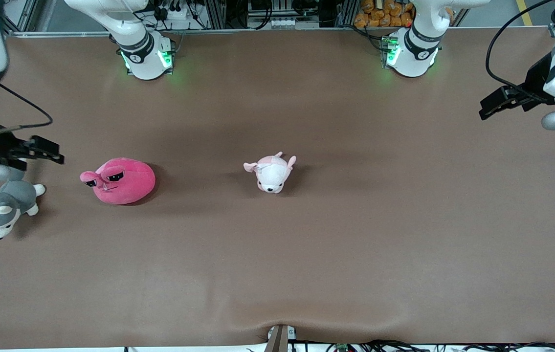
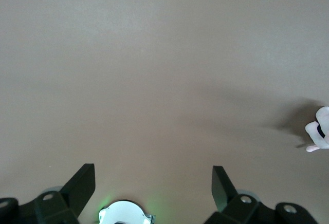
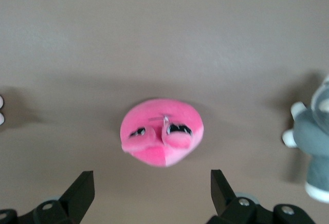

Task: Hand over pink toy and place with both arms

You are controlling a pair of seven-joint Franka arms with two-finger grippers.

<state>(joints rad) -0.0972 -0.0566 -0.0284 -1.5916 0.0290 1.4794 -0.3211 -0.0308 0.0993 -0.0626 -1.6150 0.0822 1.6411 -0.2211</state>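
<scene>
The pink toy [image 1: 120, 181], a round hot-pink plush with droopy dark eyes, lies on the brown table toward the right arm's end. In the right wrist view it [image 3: 162, 137] lies ahead of the open fingers and apart from them. My right gripper [image 1: 50, 150] [image 3: 151, 193] is open and empty, up over the table between the pink toy and the table's end. My left gripper [image 1: 490, 107] [image 2: 153, 188] is open and empty, up over bare table at the left arm's end, and it waits there.
A grey-and-white husky plush [image 1: 1, 208] [image 3: 313, 142] lies under the right arm near the table's end. A pale pink-and-white puppy plush [image 1: 271, 172] [image 2: 320, 134] lies mid-table. The arm bases [image 1: 147, 58] [image 1: 411, 56] stand along the table's edge farthest from the front camera.
</scene>
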